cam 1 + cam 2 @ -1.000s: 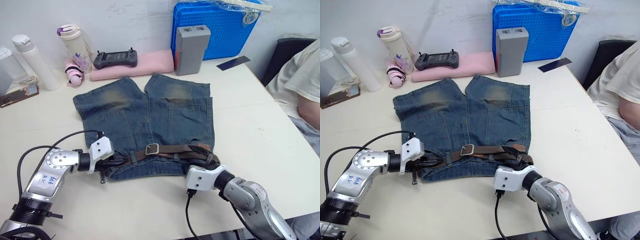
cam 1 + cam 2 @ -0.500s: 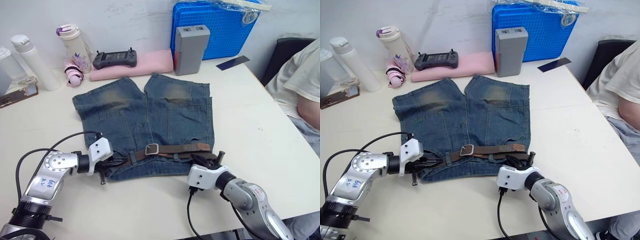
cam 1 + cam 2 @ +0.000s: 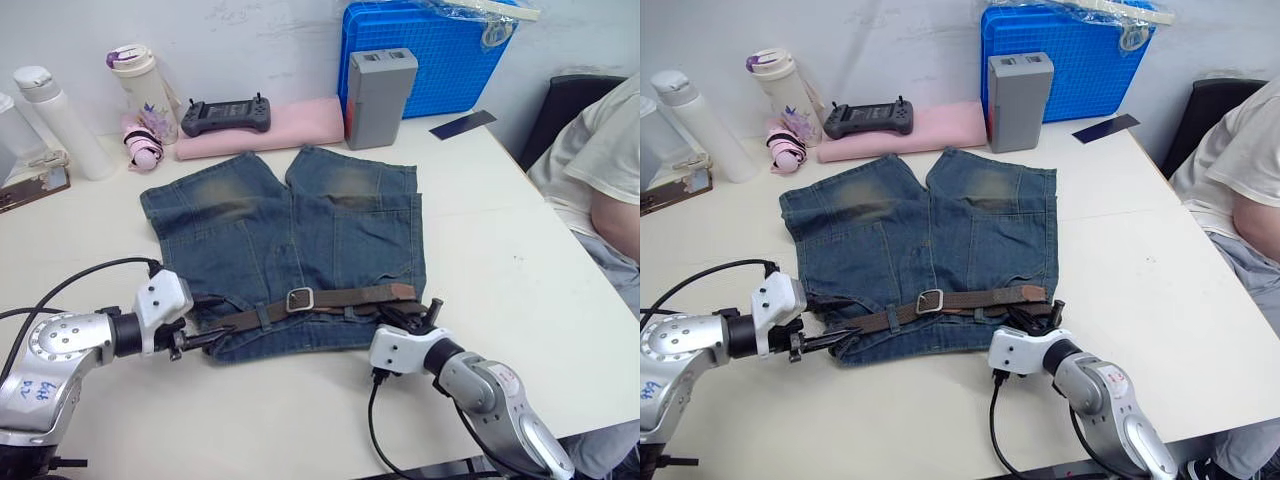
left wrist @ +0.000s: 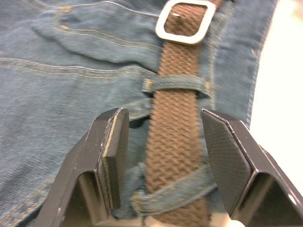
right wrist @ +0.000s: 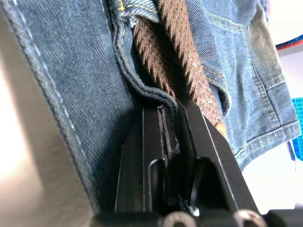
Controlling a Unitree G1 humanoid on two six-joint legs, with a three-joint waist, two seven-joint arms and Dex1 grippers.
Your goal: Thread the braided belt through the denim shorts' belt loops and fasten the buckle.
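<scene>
1. On the white table [image 3: 520,230], the denim shorts [image 3: 290,235] lie flat with the waistband toward the robot, and the braided belt [image 3: 330,299] runs along that waistband.

2. Progress looks pretty far along to me. The left wrist view shows the belt passing under at least two belt loops [image 4: 176,85], and the strap goes through the silver buckle [image 3: 300,298]. I can't tell whether the prong is actually seated. The smooth leather tip [image 3: 400,291] lies flat near the shorts' right edge.

3. Left gripper [image 4: 173,156]: jaws apart, one finger on each side of the belt, not squeezing it. It sits at the waistband's left end, just short of the buckle.

4. Right gripper [image 3: 408,317]: fingers pressed together on a fold of the denim waistband edge at the right end, with the belt's braid right beside them. It looks more like a pinch on the cloth than on the belt.

5. What's left, my guess: check the prong and maybe tuck the tip under a loop.

6. Surroundings: a blue crate [image 3: 440,55] with a grey box [image 3: 380,83] in front, a pink pad [image 3: 262,125] with a black controller [image 3: 225,112] on it, and bottles [image 3: 55,120] along the back. A person [image 3: 595,170] in a light shirt sits at the table's right side.
</scene>
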